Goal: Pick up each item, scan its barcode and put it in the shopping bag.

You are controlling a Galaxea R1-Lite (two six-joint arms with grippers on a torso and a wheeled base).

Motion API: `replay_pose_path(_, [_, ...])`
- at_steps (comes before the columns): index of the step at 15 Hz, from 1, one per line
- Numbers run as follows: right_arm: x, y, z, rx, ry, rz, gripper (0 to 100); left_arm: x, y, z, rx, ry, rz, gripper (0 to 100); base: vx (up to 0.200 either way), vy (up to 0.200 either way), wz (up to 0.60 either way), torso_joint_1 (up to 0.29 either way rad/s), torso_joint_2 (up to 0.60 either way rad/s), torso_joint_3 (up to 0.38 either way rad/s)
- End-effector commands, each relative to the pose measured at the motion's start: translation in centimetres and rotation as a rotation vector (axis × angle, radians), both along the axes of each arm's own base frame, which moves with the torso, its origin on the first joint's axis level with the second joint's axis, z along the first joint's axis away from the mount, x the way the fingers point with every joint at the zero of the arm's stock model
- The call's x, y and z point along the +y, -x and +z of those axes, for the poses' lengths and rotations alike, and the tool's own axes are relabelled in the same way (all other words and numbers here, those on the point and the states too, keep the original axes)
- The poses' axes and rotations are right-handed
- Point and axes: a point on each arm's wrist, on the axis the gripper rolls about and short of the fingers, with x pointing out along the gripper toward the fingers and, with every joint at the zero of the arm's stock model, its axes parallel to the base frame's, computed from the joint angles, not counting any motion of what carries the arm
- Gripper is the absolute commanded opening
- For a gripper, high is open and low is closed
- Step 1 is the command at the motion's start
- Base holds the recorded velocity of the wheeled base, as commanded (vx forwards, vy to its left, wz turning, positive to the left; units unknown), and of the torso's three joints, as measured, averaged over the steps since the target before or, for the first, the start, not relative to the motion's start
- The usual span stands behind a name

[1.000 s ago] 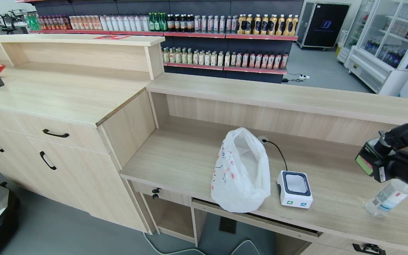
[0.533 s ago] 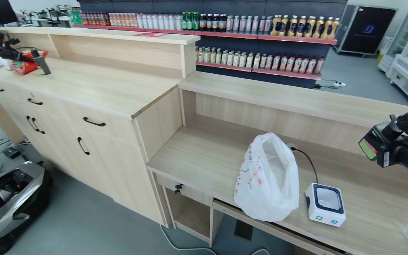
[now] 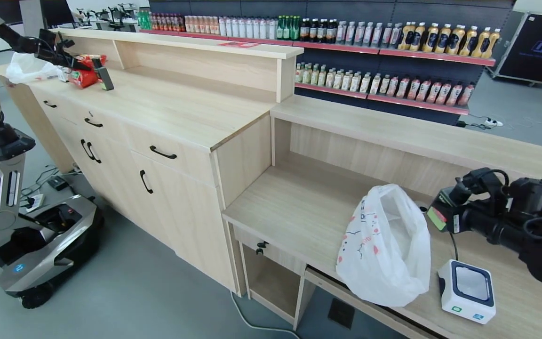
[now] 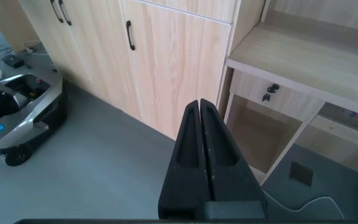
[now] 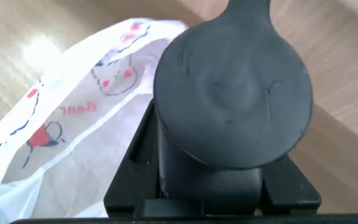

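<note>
The right arm lies level over the counter [image 3: 290, 207], its right gripper [image 3: 454, 214] clamped on a dark, round-topped container [image 5: 232, 93] with a green and red label. The open shopping bag [image 3: 384, 245] stands just below and beside that gripper. The scanner [image 3: 467, 291] sits under the forearm. The left gripper [image 4: 199, 118] hangs with its fingers pressed together, pointing nearly level.

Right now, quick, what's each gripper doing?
Left gripper: closed, empty.
Right gripper: closed on a black container, near the shopping bag.
</note>
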Motion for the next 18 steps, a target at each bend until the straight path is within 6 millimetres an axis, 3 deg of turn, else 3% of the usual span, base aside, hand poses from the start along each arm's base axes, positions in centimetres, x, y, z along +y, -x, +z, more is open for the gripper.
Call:
replay_pose_path(1, [0.2, -1.5, -3.8, 0.107, -0.019, 0.012, 0, 0.0, 0.0, 0.0, 0.000, 0.000, 0.001, 0, 0.000, 0.000, 0.00, 0.000, 0.00, 0.000])
replay_pose_path(5, [1.5, -4.3, -4.9, 0.097, -0.014, 0.060, 0, 0.0, 0.0, 0.0, 0.000, 0.000, 0.001, 0, 0.000, 0.000, 0.00, 0.000, 0.00, 0.000])
replay_pose_path(8, [2.8, -5.3, -5.5, 0.100, -0.009, 0.096, 0, 0.0, 0.0, 0.0, 0.000, 0.000, 0.001, 0, 0.000, 0.000, 0.00, 0.000, 0.00, 0.000])
replay_pose_path(13, [3.0, -6.0, -7.4, 0.128, -0.016, 0.098, 0, 0.0, 0.0, 0.0, 0.000, 0.000, 0.001, 0, 0.000, 0.000, 0.00, 0.000, 0.00, 0.000])
replay_pose_path(18, [3.2, -8.2, -8.7, 0.091, -0.013, 0.108, 0, 0.0, 0.0, 0.0, 0.000, 0.000, 0.001, 0, 0.000, 0.000, 0.00, 0.000, 0.00, 0.000])
